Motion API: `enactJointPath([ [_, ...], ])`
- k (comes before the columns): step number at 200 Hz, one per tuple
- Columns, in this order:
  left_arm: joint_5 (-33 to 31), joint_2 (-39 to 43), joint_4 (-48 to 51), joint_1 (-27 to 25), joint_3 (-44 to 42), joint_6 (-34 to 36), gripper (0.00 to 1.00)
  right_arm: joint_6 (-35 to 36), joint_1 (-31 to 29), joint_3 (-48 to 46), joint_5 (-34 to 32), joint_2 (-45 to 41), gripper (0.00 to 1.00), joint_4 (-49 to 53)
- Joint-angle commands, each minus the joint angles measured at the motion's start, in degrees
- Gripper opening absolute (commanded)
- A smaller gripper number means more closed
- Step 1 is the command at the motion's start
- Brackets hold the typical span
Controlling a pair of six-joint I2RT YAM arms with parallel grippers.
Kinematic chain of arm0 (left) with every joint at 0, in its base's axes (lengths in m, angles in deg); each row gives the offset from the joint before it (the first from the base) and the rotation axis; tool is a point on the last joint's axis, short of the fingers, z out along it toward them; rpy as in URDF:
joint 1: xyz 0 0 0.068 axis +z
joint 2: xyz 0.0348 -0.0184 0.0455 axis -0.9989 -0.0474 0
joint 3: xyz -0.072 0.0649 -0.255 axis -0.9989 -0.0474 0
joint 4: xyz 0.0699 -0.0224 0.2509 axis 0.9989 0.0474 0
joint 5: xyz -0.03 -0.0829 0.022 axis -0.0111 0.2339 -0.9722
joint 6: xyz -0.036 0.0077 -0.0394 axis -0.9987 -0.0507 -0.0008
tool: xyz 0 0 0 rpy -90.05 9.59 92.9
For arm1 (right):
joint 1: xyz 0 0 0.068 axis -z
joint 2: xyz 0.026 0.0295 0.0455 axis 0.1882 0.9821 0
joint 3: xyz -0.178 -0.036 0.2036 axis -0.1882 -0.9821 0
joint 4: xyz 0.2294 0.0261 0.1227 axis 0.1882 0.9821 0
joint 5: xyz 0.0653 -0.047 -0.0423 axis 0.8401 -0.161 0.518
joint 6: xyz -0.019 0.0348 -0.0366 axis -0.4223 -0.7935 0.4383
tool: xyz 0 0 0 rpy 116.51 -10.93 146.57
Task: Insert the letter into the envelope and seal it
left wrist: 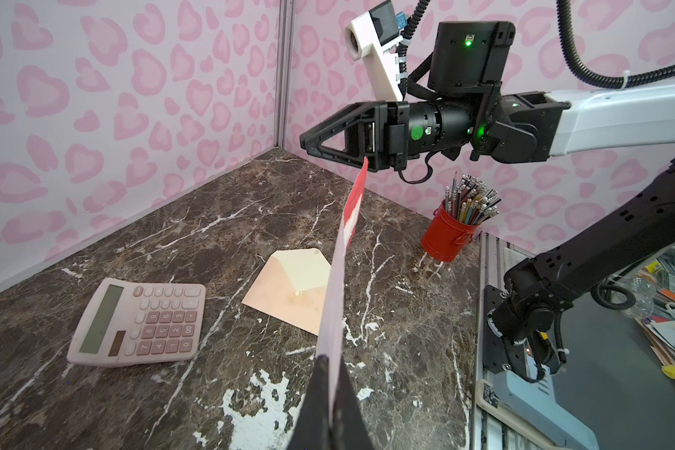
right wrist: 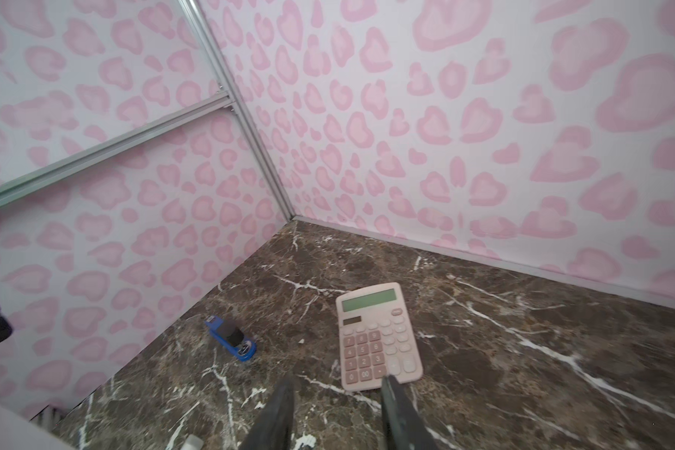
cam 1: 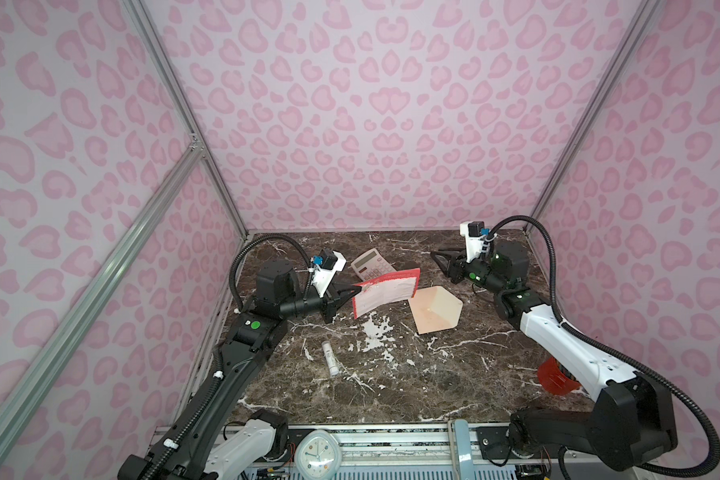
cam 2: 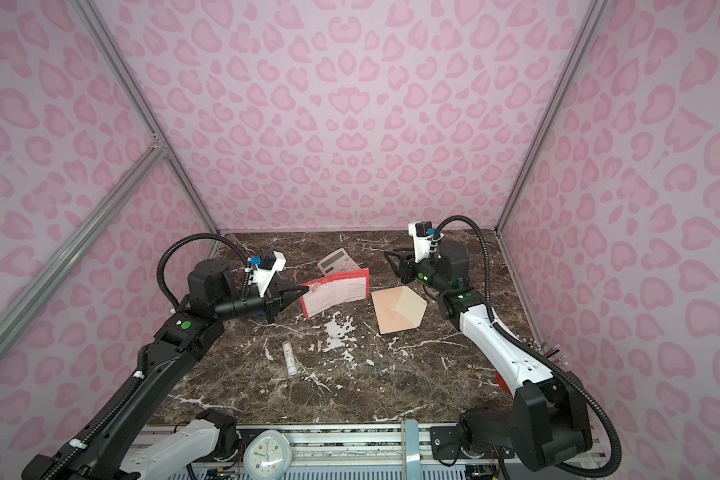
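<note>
Nearest of all, the left arm [cam 1: 242, 361] and the right arm [cam 1: 558, 332] reach in over the dark tabletop [cam 1: 395, 386] from its near edge. At the end of the left arm, the left fingers [left wrist: 313, 409] are squeezed tight on one short end of the letter [cam 1: 385, 293]. It stands on its long edge, seems to be lifted off the tabletop, and bends a little, with its far end toward the envelope. At the end of the right arm, the right fingers [right wrist: 277, 417] are partly open with nothing between them. They hang in the air behind the envelope [cam 1: 431, 316] and touch nothing. The envelope lies flat and loose on the tabletop, just beside the low far corner of the letter. It is hard to tell if its pale flap is open wide enough. Trouble could come because the letter is thin and floppy and held at one end only, so it may sag, twist or slide out of the squeeze. It also looks almost as big as the envelope, so a corner could catch on the mouth and crumple. Nothing presses the envelope down, so a push from the letter would likely just shove it away. If the letter swings, it could bump the calculator too.
</note>
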Motion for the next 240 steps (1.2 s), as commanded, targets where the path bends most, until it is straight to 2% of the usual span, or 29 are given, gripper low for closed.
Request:
enactJointPath([
  [1, 0.4, -0.2, -0.7, 0.0, 0.9, -1.1, 0.04, 1.9, -2.4, -0.1, 4.9, 0.0, 0.41, -1.1],
  [55, -0.5, -2.6, -2.5, 0.0, 1.3, -4.4, 0.04, 1.3, -7.3, -2.7, 6.0, -0.7, 0.41, -1.6],
  [99, -2.4, -5.3, -3.6, 0.0, 2.7, -6.6, 0.04, 1.7, -7.4, -2.8, 7.6, -1.7, 0.41, 0.9],
  [148, -1.8, -8.1, -4.3, 0.0, 3.5, -8.2, 0.04, 1.5, -7.4, -3.9, 9.7, -2.4, 0.42, 3.4],
  [202, -0.5, -10.7, -5.6, 0.0, 4.4, -9.9, 0.04, -2.6, -7.4, -5.5, 12.4, -2.8, 0.42, -0.1],
  [240, 0.5, -12.0, -6.1, 0.0, 4.4, -10.3, 0.04, -3.7, -7.4, -4.4, 14.0, -2.0, 0.48, -1.0],
])
